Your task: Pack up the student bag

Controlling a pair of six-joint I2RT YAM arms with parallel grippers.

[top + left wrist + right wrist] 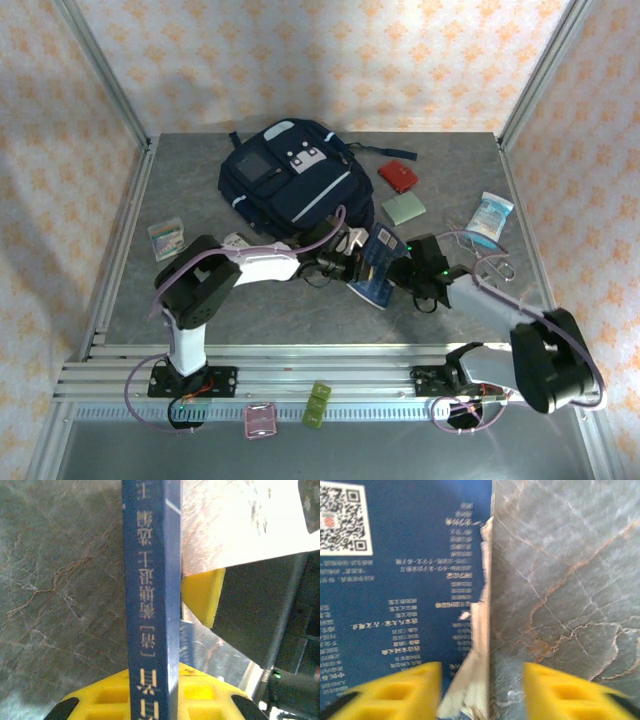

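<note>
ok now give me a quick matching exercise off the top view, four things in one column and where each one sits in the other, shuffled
Things
1. student bag
2. red pouch
3. blue book
4. tissue pack

Places
a. between the left hand and the right hand
b. near the right edge of the table
c. far middle of the table
d. just right of the bag, far side

Pairs: 1-c, 2-d, 3-a, 4-b
</note>
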